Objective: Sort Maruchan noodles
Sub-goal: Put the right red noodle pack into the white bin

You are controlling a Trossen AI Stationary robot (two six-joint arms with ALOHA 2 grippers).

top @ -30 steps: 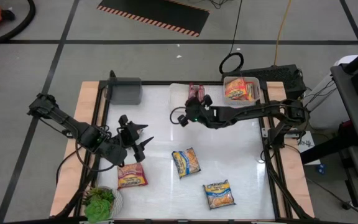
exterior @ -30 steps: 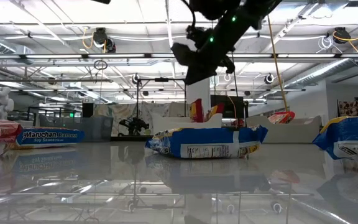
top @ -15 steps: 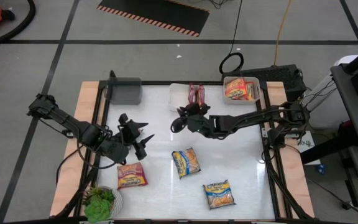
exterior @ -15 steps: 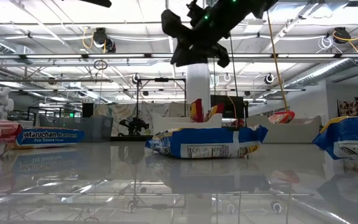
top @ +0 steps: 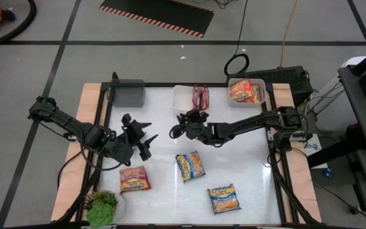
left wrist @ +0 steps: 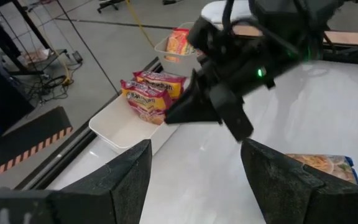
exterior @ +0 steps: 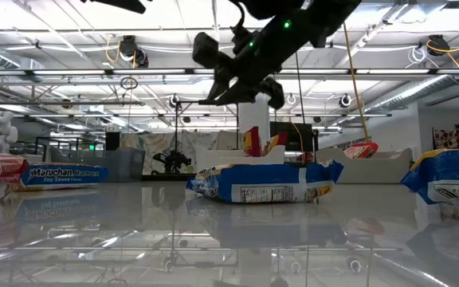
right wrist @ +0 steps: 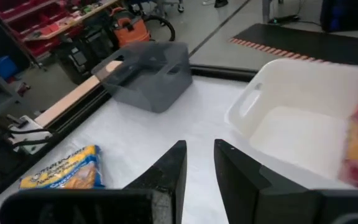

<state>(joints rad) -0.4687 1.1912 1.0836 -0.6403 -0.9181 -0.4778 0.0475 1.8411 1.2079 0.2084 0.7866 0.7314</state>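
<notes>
Two released pincers, left [top: 146, 141] and right [top: 182, 124], hover over open mid-table [top: 246, 165].

white table [top: 246, 159] | four loose noodle packets [top: 190, 166] | three bins [top: 127, 93] | plant [top: 101, 207]

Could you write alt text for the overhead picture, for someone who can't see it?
Two dark robot arms reach over a white table; the right gripper hovers near a white bin holding red packets. Three more packets lie loose in view, and a plant sits in one corner.
</notes>
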